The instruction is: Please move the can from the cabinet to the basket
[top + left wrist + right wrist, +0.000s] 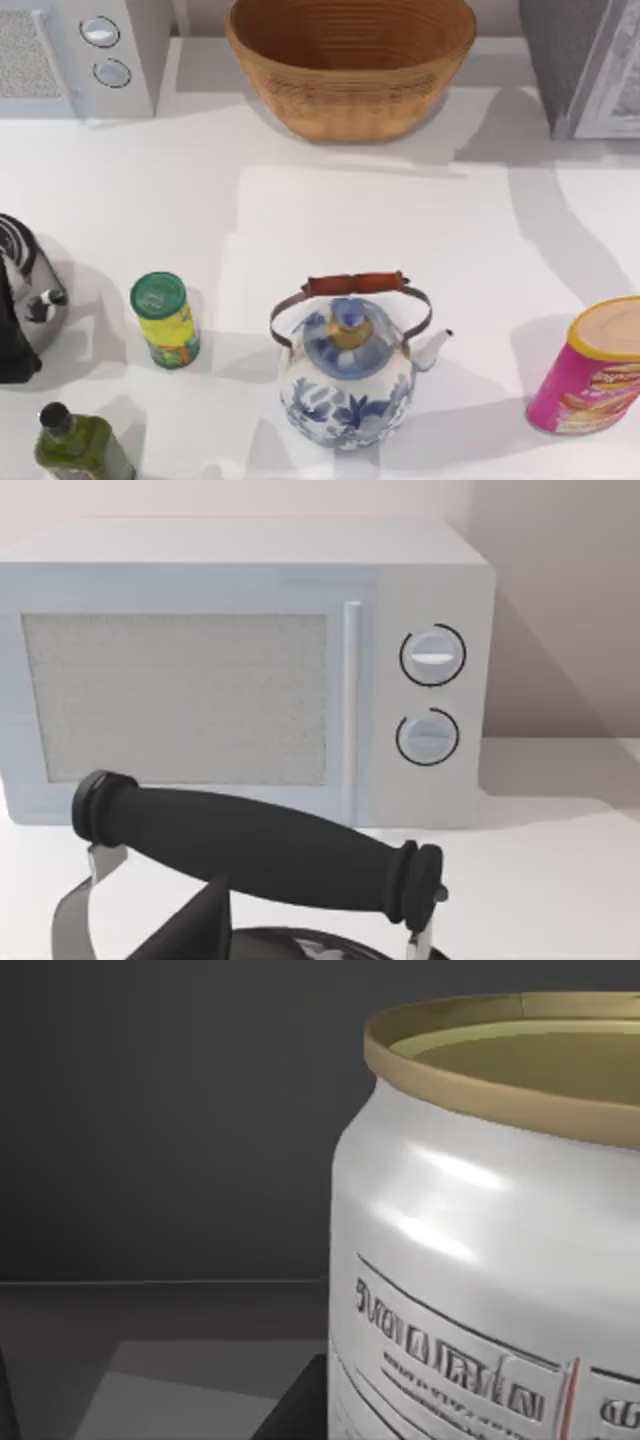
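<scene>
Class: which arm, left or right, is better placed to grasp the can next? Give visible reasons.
Right, probably. Its wrist view looks closely at the can against dark walls. The left wrist view faces the microwave over a black kettle handle, at the table's left, away from the cabinet.

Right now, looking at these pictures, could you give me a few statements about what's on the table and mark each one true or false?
1. The woven tan wicker basket holds a drink can. False: its inside is bare.
2. A blue-and-white porcelain teapot stands on the table in front of the basket. True.
3. The yellow-green can with a green lid lies on its side. False: it stands upright.
4. The pink canister with a yellow lid stands at the table's right side. True.
5. The right wrist view looks closely at a silver-white can with red markings against a dark grey background. True.
6. The white appliance has three round knobs. False: it has two.
</scene>
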Controlling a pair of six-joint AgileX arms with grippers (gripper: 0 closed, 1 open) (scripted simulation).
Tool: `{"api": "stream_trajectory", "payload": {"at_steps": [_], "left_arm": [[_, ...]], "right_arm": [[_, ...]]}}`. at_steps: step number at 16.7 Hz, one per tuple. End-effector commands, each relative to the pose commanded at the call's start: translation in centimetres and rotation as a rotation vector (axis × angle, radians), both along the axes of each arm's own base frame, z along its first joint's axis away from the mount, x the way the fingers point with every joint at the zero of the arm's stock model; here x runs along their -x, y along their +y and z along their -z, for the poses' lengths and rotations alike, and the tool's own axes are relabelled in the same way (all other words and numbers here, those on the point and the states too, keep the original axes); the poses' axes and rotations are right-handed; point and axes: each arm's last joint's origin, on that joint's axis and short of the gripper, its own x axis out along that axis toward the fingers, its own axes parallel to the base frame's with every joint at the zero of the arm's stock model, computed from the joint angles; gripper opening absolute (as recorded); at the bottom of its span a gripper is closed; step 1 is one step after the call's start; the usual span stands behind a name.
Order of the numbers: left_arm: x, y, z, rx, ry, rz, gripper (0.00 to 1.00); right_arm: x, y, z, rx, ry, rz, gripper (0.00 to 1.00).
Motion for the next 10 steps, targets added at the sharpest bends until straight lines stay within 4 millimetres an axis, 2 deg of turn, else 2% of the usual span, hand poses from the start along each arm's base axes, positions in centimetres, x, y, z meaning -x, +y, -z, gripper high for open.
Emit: {"api": "stream_trajectory", "payload": {"at_steps": [3,5,8,10], "left_arm": [[0.0,0.0,0.0,0.000,0.000,0.000,1.00],[0.0,0.0,0.0,0.000,0.000,0.000,1.00],[0.0,0.0,0.0,0.000,0.000,0.000,1.00],[0.0,0.0,0.0,0.000,0.000,0.000,1.00]], "right_arm": [[1.6,-1.8,0.9,-0.014,-0.035,-0.001,0.00],[2.8,-3.1,2.6,-0.015,-0.046,-0.002,0.00],[4.3,-4.7,7.3,-0.002,-0.025,-0.001,0.00],[4.7,-5.5,12.2,0.016,0.024,-0.001,0.00]]}}
